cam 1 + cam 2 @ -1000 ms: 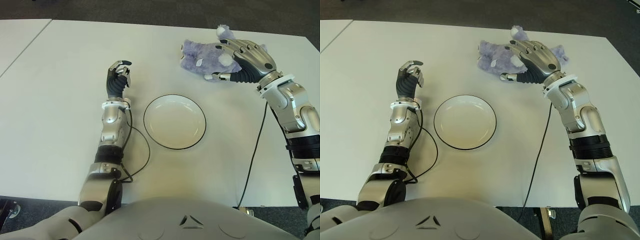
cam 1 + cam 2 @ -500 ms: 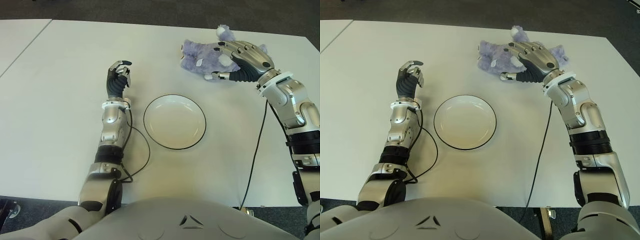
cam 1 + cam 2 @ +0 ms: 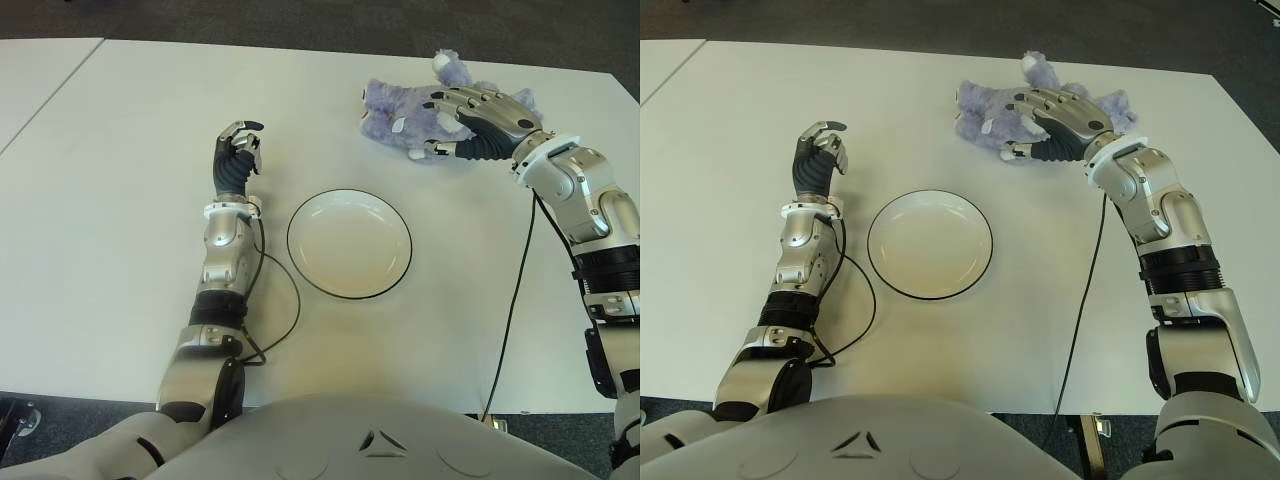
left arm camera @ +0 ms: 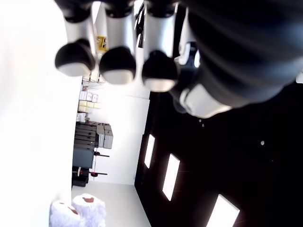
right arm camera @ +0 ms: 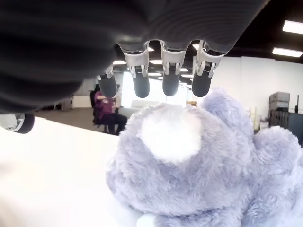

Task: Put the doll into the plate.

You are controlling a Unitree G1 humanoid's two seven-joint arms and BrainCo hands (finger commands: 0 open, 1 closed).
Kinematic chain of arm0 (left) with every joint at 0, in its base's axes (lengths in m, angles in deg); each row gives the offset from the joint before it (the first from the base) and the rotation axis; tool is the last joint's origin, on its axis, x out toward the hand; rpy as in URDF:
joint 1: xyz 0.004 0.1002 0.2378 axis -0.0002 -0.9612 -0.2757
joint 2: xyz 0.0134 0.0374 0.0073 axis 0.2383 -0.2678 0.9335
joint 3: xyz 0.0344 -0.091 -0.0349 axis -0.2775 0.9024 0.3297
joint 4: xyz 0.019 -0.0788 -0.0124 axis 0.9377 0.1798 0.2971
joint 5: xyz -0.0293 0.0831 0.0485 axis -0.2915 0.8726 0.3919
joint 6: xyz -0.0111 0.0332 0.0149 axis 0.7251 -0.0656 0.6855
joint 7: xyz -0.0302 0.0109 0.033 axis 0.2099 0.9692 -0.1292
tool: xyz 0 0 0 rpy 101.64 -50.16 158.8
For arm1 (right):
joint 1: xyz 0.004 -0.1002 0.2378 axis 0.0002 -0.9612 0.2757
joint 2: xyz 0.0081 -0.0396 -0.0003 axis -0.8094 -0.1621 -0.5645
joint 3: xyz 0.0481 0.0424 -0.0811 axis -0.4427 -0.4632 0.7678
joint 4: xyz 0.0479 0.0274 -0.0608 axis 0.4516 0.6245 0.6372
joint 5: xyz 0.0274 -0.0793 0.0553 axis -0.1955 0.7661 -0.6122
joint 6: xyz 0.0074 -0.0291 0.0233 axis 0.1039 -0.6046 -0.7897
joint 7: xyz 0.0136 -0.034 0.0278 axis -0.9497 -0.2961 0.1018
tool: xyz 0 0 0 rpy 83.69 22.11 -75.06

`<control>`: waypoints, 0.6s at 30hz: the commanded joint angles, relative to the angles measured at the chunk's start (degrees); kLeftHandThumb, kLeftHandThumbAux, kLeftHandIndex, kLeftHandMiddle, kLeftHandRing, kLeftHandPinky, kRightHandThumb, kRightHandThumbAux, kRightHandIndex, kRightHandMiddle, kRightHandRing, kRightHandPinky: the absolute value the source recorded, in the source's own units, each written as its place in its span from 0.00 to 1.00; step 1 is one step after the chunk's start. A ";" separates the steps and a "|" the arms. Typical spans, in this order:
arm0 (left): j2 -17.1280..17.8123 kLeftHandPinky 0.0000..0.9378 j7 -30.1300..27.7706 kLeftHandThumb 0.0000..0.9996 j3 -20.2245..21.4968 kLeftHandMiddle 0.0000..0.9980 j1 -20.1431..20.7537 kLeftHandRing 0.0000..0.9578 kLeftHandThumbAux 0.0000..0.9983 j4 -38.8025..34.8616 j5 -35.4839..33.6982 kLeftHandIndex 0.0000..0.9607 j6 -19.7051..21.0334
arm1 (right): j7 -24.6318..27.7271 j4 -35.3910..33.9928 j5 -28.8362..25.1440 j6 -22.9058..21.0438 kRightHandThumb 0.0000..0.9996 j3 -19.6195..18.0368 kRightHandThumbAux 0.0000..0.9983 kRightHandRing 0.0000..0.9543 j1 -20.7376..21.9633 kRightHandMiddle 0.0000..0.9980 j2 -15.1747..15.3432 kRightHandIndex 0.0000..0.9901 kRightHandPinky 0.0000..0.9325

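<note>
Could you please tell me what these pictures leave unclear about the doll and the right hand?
- Eye views: right hand covers the doll middle; contact underneath is hidden.
- Right wrist view: fingertips show spread above the doll; thumb cut off.
- Doll's face: not visible.

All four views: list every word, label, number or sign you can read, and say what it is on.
No readable text anywhere.
Doll: no tag or label shows.
Plate: plain, with a dark rim, no print.
Table: bare, no markings.
Right hand and left hand: no lettering shows.
Boxes in the left wrist view's background: too small to read.
</note>
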 commanded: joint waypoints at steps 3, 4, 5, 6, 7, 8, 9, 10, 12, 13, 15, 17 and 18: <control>-2.03 0.91 0.18 0.71 0.23 0.87 -6.17 0.91 0.71 5.12 -0.36 0.46 -0.09 | 0.15 2.37 1.40 0.25 0.47 1.47 0.17 0.00 1.99 0.00 0.30 0.00 0.00; -2.02 0.91 0.15 0.71 0.26 0.87 -6.18 0.91 0.71 5.13 -0.39 0.46 -0.12 | -0.05 2.59 1.54 0.18 0.47 1.53 0.16 0.00 2.14 0.00 0.27 0.00 0.00; -2.02 0.91 0.14 0.71 0.27 0.87 -6.17 0.91 0.71 5.13 -0.41 0.46 -0.13 | -0.18 2.75 1.64 0.13 0.47 1.58 0.16 0.00 2.25 0.00 0.25 0.00 0.00; -2.02 0.91 0.13 0.71 0.27 0.88 -6.18 0.91 0.71 5.12 -0.41 0.46 -0.15 | -0.34 3.08 1.80 0.05 0.48 1.66 0.16 0.00 2.53 0.00 0.21 0.00 0.00; -1.98 0.91 0.08 0.71 0.29 0.88 -6.18 0.91 0.71 5.15 -0.44 0.46 -0.17 | -0.58 3.56 2.07 -0.07 0.48 1.81 0.16 0.00 2.92 0.00 0.11 0.00 0.00; -1.95 0.91 0.05 0.71 0.31 0.88 -6.19 0.91 0.71 5.18 -0.45 0.46 -0.19 | -0.75 3.91 2.26 -0.13 0.48 1.92 0.16 0.00 3.21 0.00 0.04 0.00 0.00; -1.93 0.91 0.02 0.71 0.33 0.88 -6.19 0.91 0.71 5.21 -0.46 0.46 -0.20 | -0.87 4.15 2.37 -0.15 0.48 2.00 0.16 0.00 3.39 0.00 0.00 0.00 0.00; -1.92 0.91 0.02 0.71 0.33 0.88 -6.20 0.91 0.71 5.19 -0.46 0.46 -0.17 | -1.02 4.48 2.54 -0.19 0.48 2.11 0.16 0.00 3.67 0.00 -0.05 0.00 0.00; -1.89 0.91 0.01 0.71 0.35 0.88 -6.21 0.92 0.71 5.19 -0.46 0.46 -0.12 | -1.38 5.12 2.90 -0.23 0.48 2.33 0.16 0.00 4.21 0.00 -0.18 0.00 0.00; -1.87 0.91 0.00 0.71 0.37 0.88 -6.20 0.92 0.71 5.22 -0.47 0.46 -0.11 | -1.58 5.42 3.08 -0.25 0.48 2.44 0.16 0.00 4.46 0.00 -0.25 0.00 0.00; -1.86 0.91 0.06 0.71 0.38 0.88 -6.22 0.92 0.71 5.21 -0.42 0.46 -0.11 | -2.27 6.15 3.62 -0.40 0.48 2.67 0.16 0.00 5.07 0.00 -0.42 0.00 0.00; -1.88 0.91 0.15 0.71 0.37 0.88 -6.23 0.92 0.71 5.18 -0.35 0.46 -0.15 | -2.91 7.01 4.05 -0.50 0.48 2.92 0.16 0.00 5.76 0.00 -0.56 0.00 0.00; -1.89 0.91 0.18 0.71 0.37 0.88 -6.24 0.92 0.71 5.18 -0.32 0.46 -0.17 | -3.18 7.41 4.21 -0.53 0.48 3.05 0.16 0.00 6.08 0.00 -0.61 0.00 0.00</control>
